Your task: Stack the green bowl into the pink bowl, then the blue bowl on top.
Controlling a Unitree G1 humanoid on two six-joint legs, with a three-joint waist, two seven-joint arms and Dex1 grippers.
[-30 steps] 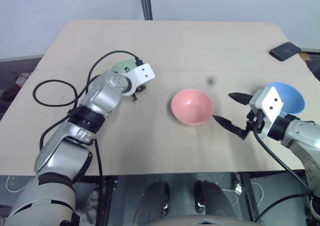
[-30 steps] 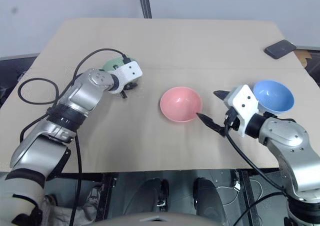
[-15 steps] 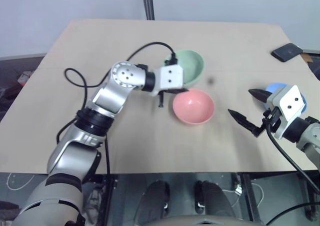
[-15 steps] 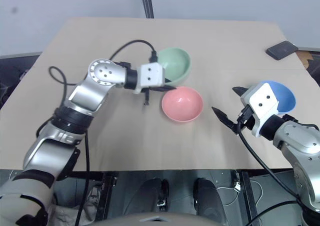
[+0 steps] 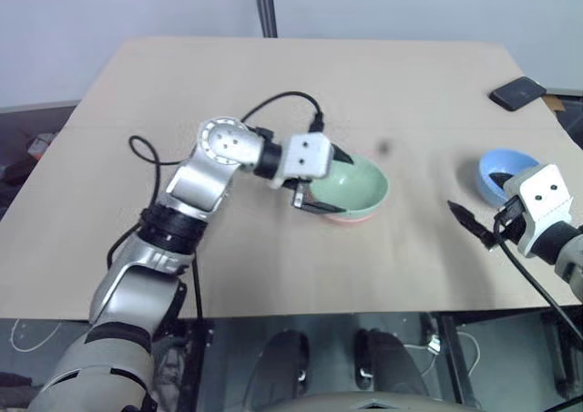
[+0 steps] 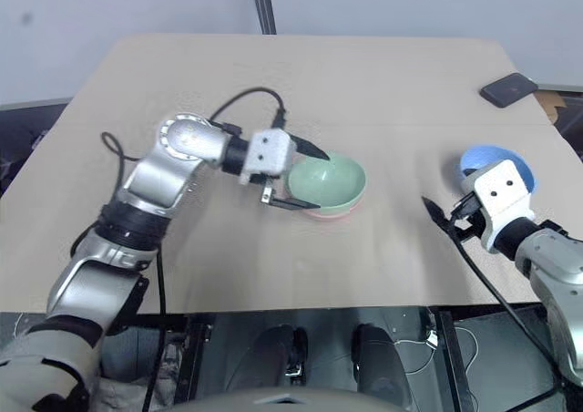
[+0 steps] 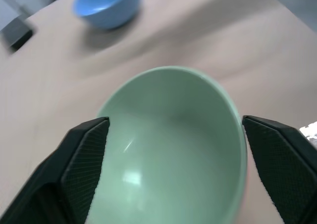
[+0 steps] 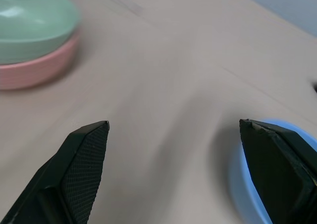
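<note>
The green bowl sits nested in the pink bowl, whose rim shows as a thin band beneath it, at the table's middle. My left gripper is open at the green bowl's left side, one finger above its rim and one below, holding nothing. In the left wrist view the green bowl lies between the spread fingers. The blue bowl stands alone at the right. My right gripper is open just left of it, empty. The right wrist view has the blue bowl beside one finger.
A dark phone lies at the table's far right corner. A black cable loops from my left arm over the table. A dark post stands behind the far edge.
My left gripper carried the green bowl from the table's left side over to the pink bowl, set it inside and opened. My right gripper swung right, toward the blue bowl.
</note>
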